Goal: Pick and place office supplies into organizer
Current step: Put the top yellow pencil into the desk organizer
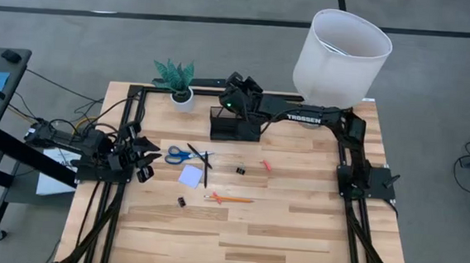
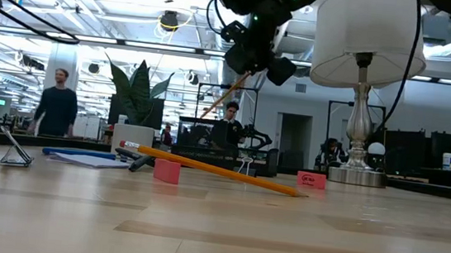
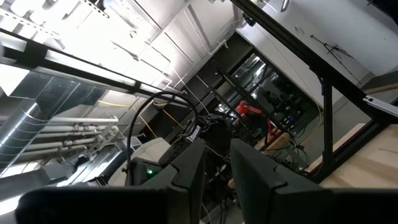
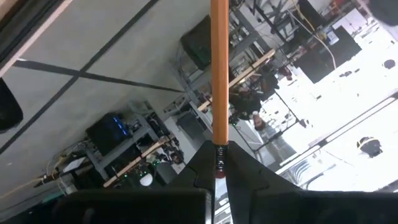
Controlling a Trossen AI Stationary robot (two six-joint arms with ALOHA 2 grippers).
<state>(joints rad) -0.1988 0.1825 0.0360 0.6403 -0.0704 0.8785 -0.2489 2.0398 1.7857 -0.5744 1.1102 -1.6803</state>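
Left gripper [image 1: 143, 160] parked at the left edge of the table [image 1: 295, 227], away from the supplies; fingers [image 3: 186, 177] nearly together with only a narrow gap, nothing between them.

Just right of it, blue-handled scissors [image 1: 185, 154]: stiff metal, heavier than the rest, flat on the wood; best taken across the blades near the pivot, not by the loops. Beside them two crossed black pens [image 1: 206, 169], one just right of the lavender note pad [image 1: 191, 176]. Pad thin and light, likely awkward to lift; an edge pinch seems needed. Nearer, a small black clip [image 1: 182, 202], tiny and easy to lose from a grip.

Toward the middle, an orange pencil [image 1: 232, 198] lying across a pink-red piece: light, rigid, smooth, probably prone to roll; hold at mid-length. Another clip [image 1: 240, 170] and a pink-red piece [image 1: 266, 163] a little farther.

At the far side, black organizer [image 1: 227, 124]. Above it the right gripper [image 1: 236, 98], fingers closed tight on a second orange pencil [image 4: 219, 74] near its end, long shaft pointing away.
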